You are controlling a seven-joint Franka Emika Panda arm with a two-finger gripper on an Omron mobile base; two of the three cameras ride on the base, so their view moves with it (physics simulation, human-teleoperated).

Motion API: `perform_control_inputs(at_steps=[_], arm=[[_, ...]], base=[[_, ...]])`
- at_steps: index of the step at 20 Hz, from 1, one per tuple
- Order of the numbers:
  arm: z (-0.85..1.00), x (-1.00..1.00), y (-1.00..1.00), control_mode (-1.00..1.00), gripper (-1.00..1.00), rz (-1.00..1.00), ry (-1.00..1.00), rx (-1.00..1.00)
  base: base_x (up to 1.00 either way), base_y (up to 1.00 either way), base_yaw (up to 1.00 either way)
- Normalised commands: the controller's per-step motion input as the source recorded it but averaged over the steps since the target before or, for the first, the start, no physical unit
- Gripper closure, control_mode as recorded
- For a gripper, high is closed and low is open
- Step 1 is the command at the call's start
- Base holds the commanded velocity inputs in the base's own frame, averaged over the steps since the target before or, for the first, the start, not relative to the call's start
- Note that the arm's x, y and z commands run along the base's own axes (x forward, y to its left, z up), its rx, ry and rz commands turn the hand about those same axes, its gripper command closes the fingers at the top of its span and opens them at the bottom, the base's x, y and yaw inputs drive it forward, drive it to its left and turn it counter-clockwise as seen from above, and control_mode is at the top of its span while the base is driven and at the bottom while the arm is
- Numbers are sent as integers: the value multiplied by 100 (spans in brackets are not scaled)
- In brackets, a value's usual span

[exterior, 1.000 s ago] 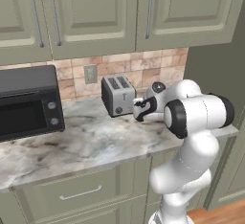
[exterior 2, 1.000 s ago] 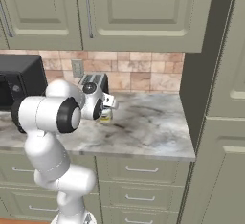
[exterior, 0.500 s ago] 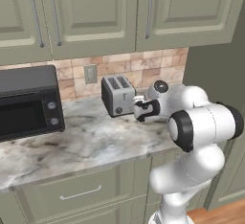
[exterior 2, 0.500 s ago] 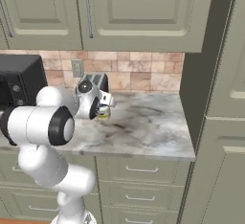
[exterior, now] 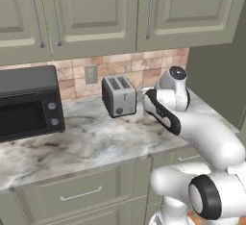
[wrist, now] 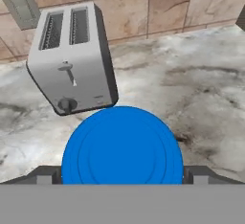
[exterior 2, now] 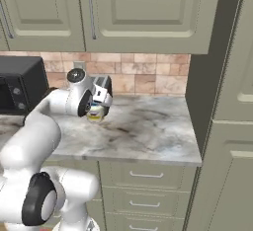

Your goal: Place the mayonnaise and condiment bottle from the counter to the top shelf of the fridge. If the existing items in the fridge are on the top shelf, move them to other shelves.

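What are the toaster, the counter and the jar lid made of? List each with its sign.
Toaster: looks like brushed metal, a grey satin sheen, with darker side panels.
Counter: stone, likely marble, grey-white with dark veins, polished.
Jar lid: probably plastic, a uniform matte blue with faint concentric rings.

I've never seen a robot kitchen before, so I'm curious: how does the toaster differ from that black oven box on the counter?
The toaster is silver-grey, small and upright, with two slots in its top; the black oven is wider and boxy, with a glass door and two round knobs on its front. The toaster stands near the robot's gripper, which carries the mayonnaise; the oven sits farther left. Both rest on the marbled counter against the tiled wall.
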Motion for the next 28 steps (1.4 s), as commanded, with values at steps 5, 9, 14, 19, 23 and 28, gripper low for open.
perform_control_inputs(at_steps=[5,9,14,19,23,28], arm=[[100,-100,19,-100,100,0,-1,-2],[100,-100,23,-100,100,0,-4,-3],[83,-100,3,-100,100,-1,0,0],[20,-84,2,-100,100,0,7,0],[0,-25,3,100,100,0,-1,0],[0,0,0,100,100,0,0,0]], base=[[0,0,0],[0,0,0],[0,0,0],[0,0,0],[-75,27,0],[-100,81,1]])
